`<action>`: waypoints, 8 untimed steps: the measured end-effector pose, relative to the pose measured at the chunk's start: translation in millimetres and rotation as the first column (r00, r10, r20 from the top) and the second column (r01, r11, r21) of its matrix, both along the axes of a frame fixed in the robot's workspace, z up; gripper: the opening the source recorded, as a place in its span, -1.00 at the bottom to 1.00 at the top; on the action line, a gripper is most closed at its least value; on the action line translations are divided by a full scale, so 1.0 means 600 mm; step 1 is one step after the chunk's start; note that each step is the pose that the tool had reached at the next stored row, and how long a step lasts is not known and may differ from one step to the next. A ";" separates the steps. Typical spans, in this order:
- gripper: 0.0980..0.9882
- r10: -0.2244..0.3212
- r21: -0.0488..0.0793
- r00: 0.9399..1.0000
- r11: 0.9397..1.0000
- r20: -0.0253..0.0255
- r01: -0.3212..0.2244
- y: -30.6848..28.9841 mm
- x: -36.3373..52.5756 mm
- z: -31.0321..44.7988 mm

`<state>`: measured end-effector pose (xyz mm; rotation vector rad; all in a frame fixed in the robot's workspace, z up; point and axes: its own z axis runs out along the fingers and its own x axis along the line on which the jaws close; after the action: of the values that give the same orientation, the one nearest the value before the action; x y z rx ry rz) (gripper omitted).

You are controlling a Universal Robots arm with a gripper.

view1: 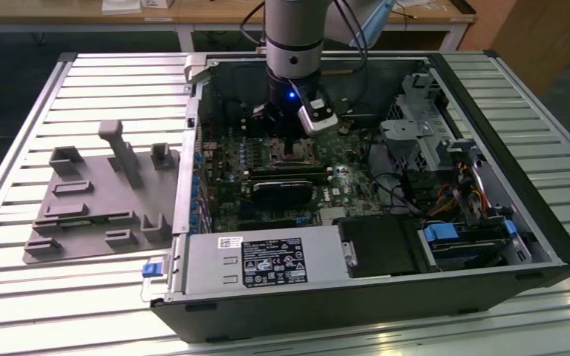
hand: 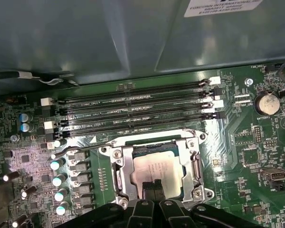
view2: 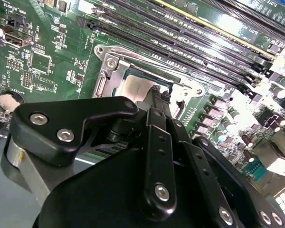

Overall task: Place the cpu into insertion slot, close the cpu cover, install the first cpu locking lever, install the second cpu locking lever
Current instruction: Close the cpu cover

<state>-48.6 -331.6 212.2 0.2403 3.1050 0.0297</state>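
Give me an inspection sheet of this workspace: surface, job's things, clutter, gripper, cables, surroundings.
Surface: slatted table carrying an open PC case.
Job's things: cpu lies in the slot; cover frames it, seemingly down; lever state unclear.
Clutter: grey fixture tray at the exterior view's left.
Gripper: shut, tips at the cpu's edge.
Cables: bundle inside the case, exterior view's right.
Surroundings: wooden desk behind the table.

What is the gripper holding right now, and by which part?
Nothing that shows. The gripper is shut, tips together over the cpu, which lies flat inside the cover frame; whether the tips touch it cannot be told.
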 end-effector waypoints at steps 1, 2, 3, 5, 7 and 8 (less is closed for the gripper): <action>-0.99 0.000 0.000 1.000 1.000 0.000 0.000 0.0000 -0.001 0.000; -0.99 0.001 0.000 1.000 1.000 0.000 -0.001 -0.0001 -0.003 0.000; -0.99 0.004 0.000 1.000 1.000 0.002 -0.004 -0.0001 -0.004 0.000; -0.99 0.010 0.000 1.000 1.000 0.004 -0.010 0.0000 -0.006 0.000; -0.99 0.017 0.000 1.000 1.000 0.009 -0.017 0.0000 -0.008 0.000; -0.99 0.020 0.000 1.000 1.000 0.012 -0.020 0.0000 -0.009 0.000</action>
<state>-53.9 -331.6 212.1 0.2080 3.0958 0.0315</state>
